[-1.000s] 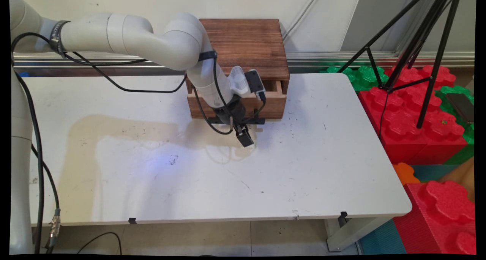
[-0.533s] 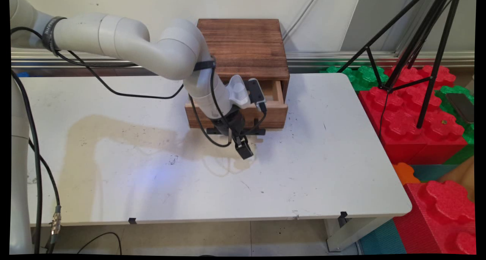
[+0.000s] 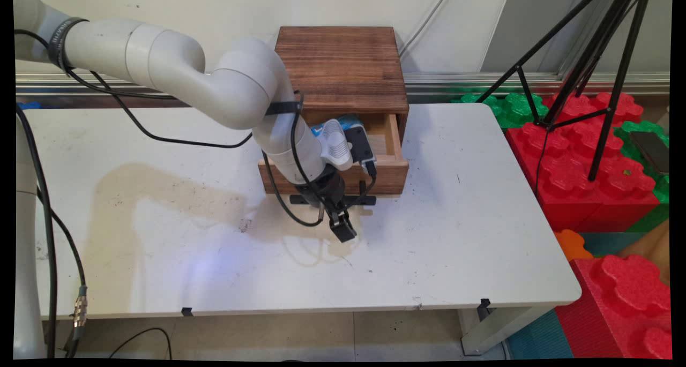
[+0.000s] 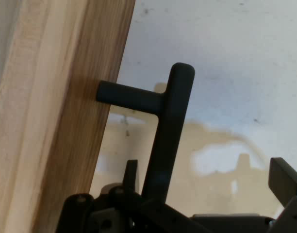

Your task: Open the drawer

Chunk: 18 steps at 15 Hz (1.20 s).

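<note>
hand view: gripper [image 4: 206,171] fingers [image 4: 283,177] unclenched, straddling the black handle [image 4: 170,126] on the wooden drawer [image 4: 51,116]; one sits just beside the bar, the other well apart.

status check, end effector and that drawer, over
End effector open, fingers straddling black handle. Wooden box drawer partly open, blue item inside. White table in front.

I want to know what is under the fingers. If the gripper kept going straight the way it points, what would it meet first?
Probably the bare table: the gripper points down and slightly forward, just in front of the drawer, with the handle between its fingers; depth is unclear.
</note>
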Available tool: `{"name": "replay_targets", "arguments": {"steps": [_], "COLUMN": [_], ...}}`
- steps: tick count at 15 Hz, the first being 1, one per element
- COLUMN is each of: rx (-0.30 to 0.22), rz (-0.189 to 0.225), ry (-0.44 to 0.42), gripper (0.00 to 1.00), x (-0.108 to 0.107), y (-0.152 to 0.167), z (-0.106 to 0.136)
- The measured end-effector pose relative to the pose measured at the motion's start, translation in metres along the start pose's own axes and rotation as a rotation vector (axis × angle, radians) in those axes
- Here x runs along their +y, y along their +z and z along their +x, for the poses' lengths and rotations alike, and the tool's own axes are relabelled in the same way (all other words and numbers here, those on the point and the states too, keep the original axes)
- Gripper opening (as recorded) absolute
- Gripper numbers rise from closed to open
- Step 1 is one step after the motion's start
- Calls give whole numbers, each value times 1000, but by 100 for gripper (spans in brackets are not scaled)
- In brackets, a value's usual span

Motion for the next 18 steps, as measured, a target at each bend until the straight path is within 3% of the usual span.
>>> {"name": "replay_targets", "arguments": {"steps": [18], "rx": [-23], "rz": [-33], "ry": [22], "gripper": [100], "x": [76], "y": [-15], "z": [-17]}}
